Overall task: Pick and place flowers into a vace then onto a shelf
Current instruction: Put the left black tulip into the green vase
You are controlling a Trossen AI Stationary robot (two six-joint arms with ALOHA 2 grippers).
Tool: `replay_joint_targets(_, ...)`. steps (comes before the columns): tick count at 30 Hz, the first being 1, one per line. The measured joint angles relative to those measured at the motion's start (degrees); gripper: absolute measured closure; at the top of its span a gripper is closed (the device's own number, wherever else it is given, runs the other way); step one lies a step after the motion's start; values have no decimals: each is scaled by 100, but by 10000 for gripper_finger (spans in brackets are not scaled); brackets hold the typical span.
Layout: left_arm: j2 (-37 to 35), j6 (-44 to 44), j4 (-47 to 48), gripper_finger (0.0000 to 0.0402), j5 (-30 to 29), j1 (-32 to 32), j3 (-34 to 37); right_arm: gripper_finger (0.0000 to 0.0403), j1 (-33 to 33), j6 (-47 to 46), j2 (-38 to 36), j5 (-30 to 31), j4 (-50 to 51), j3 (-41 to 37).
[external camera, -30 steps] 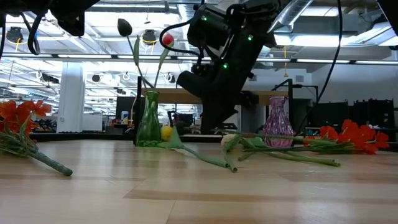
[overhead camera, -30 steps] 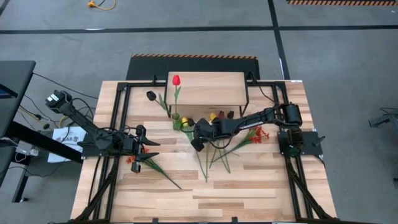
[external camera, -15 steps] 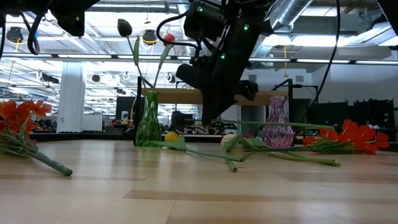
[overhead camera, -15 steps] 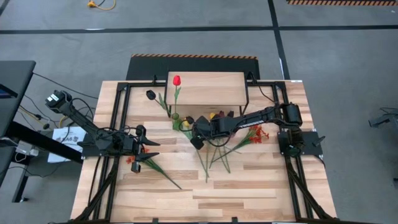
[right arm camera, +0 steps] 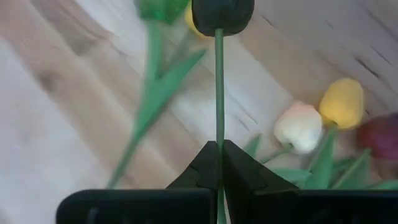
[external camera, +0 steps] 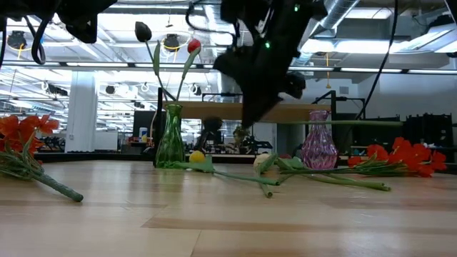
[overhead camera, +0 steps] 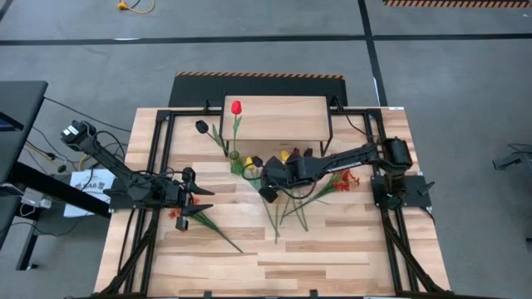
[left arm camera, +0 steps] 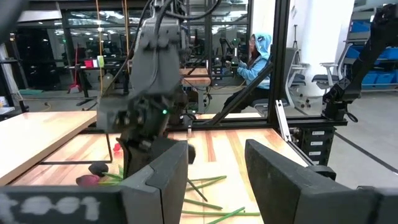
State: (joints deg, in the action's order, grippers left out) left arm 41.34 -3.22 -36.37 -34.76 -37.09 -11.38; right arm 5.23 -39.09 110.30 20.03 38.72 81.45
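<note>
My right gripper (overhead camera: 268,193) hangs over the middle of the table, shut on a black tulip (right arm camera: 222,14) with a green stem. A green vase (external camera: 170,137) in front of the shelf (overhead camera: 274,116) holds a red tulip (overhead camera: 236,106) and another black tulip (overhead camera: 201,127). A purple vase (external camera: 318,139) stands to its right. Yellow (right arm camera: 342,102) and cream (right arm camera: 300,126) tulips and red-orange sprays (overhead camera: 345,178) lie flat on the table. My left gripper (left arm camera: 217,174) waits open at the table's left, above another red-orange spray (overhead camera: 174,213). My right gripper pinches the black tulip's green stem (right arm camera: 219,134) between its two fingertips, a short way behind the bloom. The fingers slant down from the table's right side. The stem (external camera: 343,123) hangs about level, lifted clear of the table, its long free end reaching right.
Loose green stems (overhead camera: 283,212) fan out on the planks below my right gripper. The near half of the table (overhead camera: 274,257) is bare wood. Black frame rails (overhead camera: 158,166) run along both sides. A person sits in the room beyond the table.
My right gripper has gone up from near the tabletop, staying shut on the black tulip. The tulip's stem, which lay among the other flowers, now hangs level in the air, clear of the table.
</note>
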Motion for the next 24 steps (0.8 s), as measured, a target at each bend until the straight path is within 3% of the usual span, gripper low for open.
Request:
replay_joint_targets(7, 0, 8, 12, 252, 50, -1, 0, 402, 372, 34, -500, 42, 13, 7)
replay_joint_targets(14, 0, 58, 8, 252, 125, -1, 0, 401, 831, 577, -948, 588, -690, 5)
replay_joint_targets(19, 2, 282, 9, 252, 142, 0, 0, 401, 1024, 1857, -1009, 933, -2372, 5)
replay_joint_targets(24, 2, 347, 5, 252, 135, 1, 0, 401, 949, 3275, -806, 503, -4604, 31)
